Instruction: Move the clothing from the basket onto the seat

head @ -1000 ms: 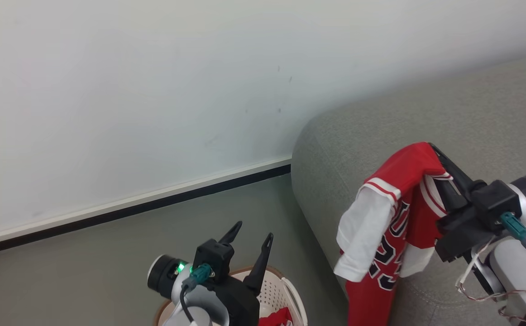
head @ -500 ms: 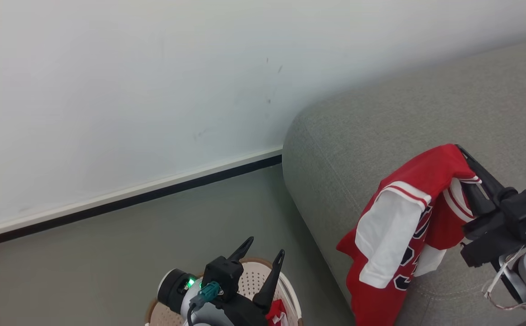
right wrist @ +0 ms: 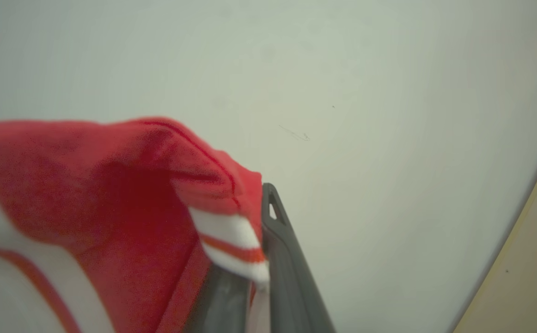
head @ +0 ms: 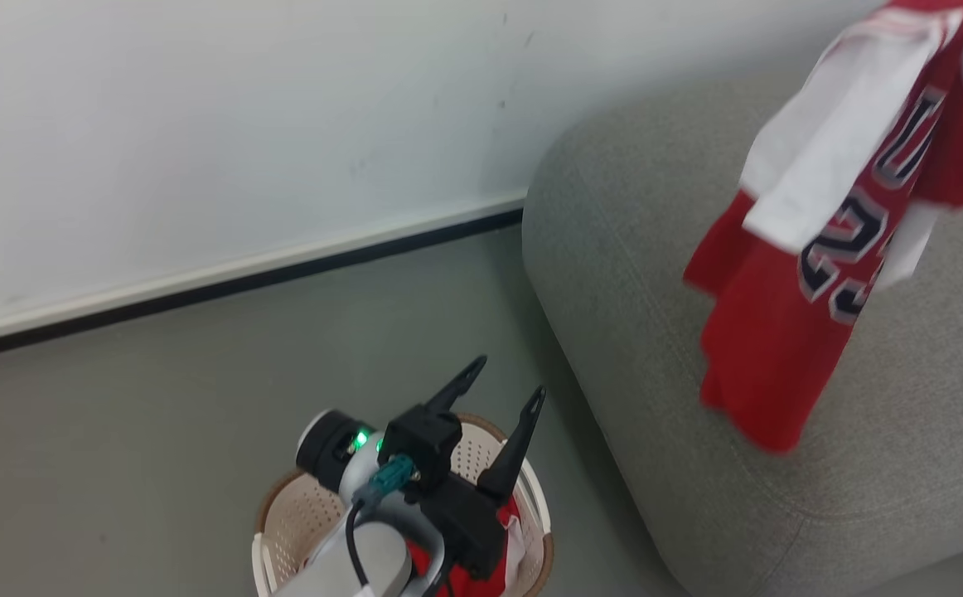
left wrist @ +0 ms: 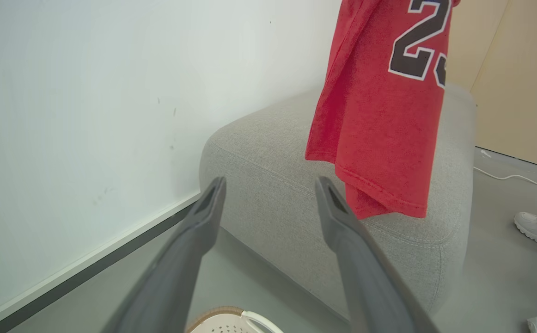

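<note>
So the big change: the red jersey with white sleeve panels and dark number print (head: 780, 332) hangs a lot higher than a second ago. The head camera has tipped too, but the jersey has clearly risen against the big light-grey fabric sofa (head: 655, 249). Its hem used to dangle down past the sofa's front edge. Now it hangs over the cushion top, apparently just clear of it.

The right pincer (right wrist: 263, 217) is clamped shut on a striped edge of the jersey. The left pincer (head: 510, 377) is spread wide with nothing in it, sitting above the small cream perforated plastic basket with a brown rim (head: 283, 531). A second red garment (head: 498, 580) is still down in there.

Looks like the first piece is about ready to drop onto the seat, so roughly halfway.
</note>
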Robot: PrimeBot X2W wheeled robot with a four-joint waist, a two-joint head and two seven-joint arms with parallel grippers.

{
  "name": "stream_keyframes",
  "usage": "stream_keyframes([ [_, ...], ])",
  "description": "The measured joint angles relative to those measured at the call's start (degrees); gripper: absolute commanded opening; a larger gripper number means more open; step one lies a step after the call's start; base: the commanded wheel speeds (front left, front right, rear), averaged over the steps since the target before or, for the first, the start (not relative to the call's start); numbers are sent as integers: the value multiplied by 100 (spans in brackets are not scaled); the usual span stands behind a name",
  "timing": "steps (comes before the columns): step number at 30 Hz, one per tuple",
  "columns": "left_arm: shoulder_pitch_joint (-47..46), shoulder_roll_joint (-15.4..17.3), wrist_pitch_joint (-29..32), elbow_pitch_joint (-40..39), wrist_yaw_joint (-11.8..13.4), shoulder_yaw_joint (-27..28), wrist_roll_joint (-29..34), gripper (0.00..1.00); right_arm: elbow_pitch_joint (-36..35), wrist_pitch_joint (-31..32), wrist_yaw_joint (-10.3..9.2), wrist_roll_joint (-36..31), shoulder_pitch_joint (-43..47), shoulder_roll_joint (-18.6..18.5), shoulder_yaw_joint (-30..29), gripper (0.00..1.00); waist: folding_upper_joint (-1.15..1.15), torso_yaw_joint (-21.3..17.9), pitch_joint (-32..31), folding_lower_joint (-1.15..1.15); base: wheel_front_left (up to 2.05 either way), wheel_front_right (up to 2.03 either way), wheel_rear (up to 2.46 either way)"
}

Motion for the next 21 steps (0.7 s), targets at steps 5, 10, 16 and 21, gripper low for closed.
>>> stream_keyframes([
  [5, -431, -12, 120, -97, -33, -3, 77, 100, 601, 197, 183, 177, -1062, 135, -185, 0, 0, 7, 355, 0, 0, 0, 0],
  [10, -729, -64, 238, -221, -81, -62, 227, 100, 1073, 327, 254, 179, -1905, 63, -342, 0, 0, -12, 721, 1, 0, 0, 0],
  [16, -887, -67, 325, -387, -124, -112, 303, 100, 1482, 389, 277, 189, -2458, -237, -592, 0, 0, -20, 1167, 1, 0, 0, 0],
  [21, -1004, 40, 409, -513, -124, -122, 390, 100, 1641, 422, 255, 178, -2789, -446, -713, 0, 1, 11, 1541, 1, 0, 0, 0],
])
